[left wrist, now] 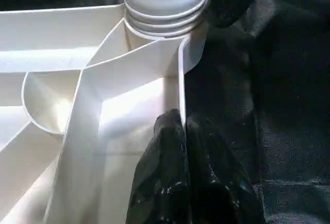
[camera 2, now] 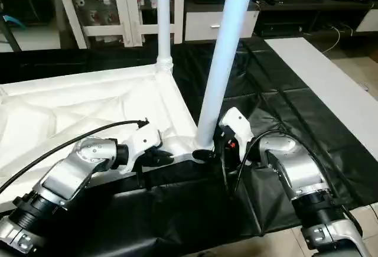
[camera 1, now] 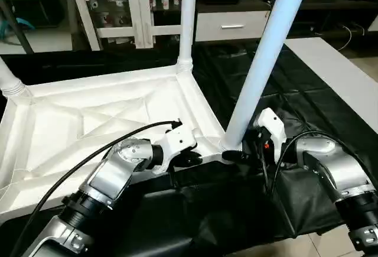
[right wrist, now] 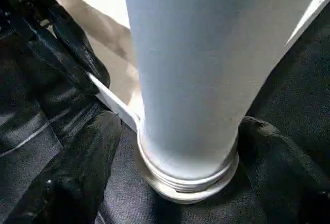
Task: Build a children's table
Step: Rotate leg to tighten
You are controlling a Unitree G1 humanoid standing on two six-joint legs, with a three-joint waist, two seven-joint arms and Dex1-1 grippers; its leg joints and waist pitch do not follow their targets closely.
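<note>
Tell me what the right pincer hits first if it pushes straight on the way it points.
The right pincer would most likely meet the base of the near white leg, which stands between its open fingers at the tabletop's corner socket.

Black sheet [camera 1: 248,204] covers the floor; white cabinet [camera 1: 133,9] and drawer [camera 1: 230,26] behind; white board [camera 1: 336,74] at right.

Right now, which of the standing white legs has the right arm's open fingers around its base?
The near-right leg, leaning slightly in the tabletop corner socket closest to the robot; the right gripper straddles its base. The other legs stand farther back.
</note>
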